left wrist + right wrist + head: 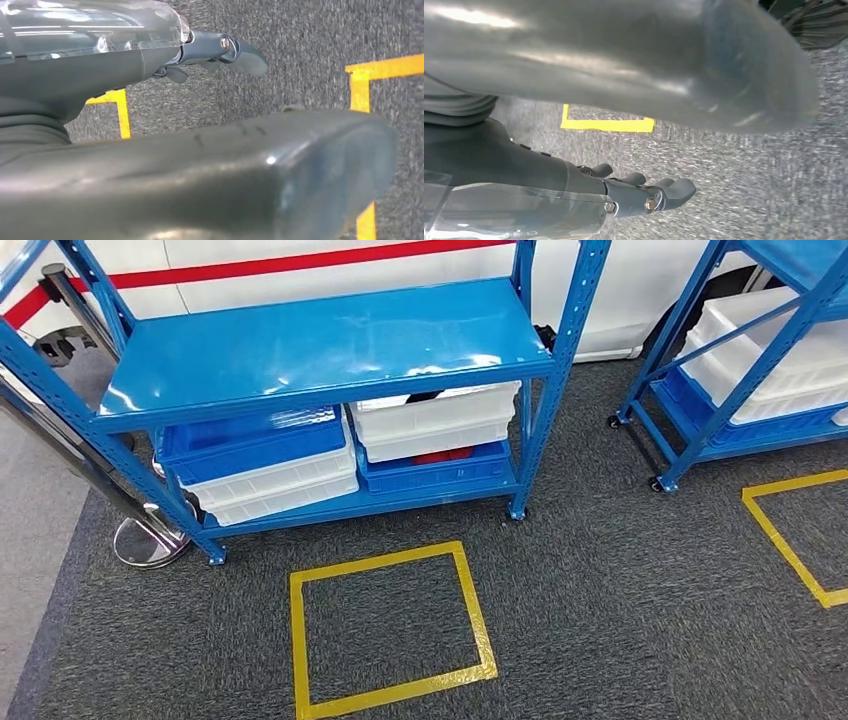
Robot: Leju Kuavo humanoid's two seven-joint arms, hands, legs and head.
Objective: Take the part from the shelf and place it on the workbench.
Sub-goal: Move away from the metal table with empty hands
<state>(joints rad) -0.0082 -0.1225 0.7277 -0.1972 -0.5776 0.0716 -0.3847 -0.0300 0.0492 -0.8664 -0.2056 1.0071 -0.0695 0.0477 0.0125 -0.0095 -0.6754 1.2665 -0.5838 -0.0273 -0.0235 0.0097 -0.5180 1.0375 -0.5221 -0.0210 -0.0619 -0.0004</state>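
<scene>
Grey carpet, blue shelf (320,340) ahead: our left hand (220,52) and right hand (644,192) hang empty, fingers loosely extended; bins (435,420) sit low, risking a fumbled reach.

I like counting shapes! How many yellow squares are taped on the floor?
2: one whole yellow square before the near shelf, another cut off at the right edge. More may lie outside the picture.

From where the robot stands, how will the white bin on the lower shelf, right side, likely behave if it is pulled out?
The white bin looks like rigid plastic, so it should stay stiff. It rests on a blue bin, so it may slide easily, perhaps dragging that one. Something dark lies inside; its weight cannot be judged.
</scene>
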